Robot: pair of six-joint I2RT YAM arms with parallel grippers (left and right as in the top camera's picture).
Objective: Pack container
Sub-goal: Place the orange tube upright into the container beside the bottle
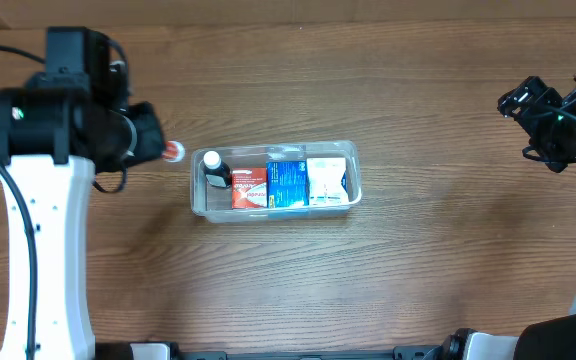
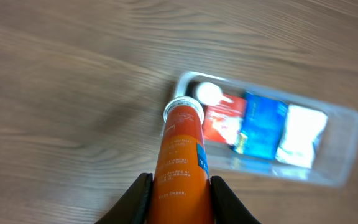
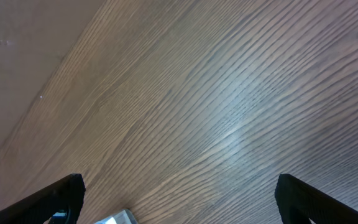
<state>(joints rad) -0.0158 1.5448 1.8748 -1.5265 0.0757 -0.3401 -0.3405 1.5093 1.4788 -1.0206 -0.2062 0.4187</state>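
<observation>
Left hand [image 2: 180, 184] is gripping an orange tube [image 2: 182, 149] just left of the crowded container [image 1: 274, 214], risking toppling the bottle [image 1: 216, 172] inside

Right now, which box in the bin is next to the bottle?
The red box, beside the bottle; blue box is next, white box farthest.

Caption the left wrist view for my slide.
Left gripper holds an orange tube aimed at the partly packed container.
</observation>
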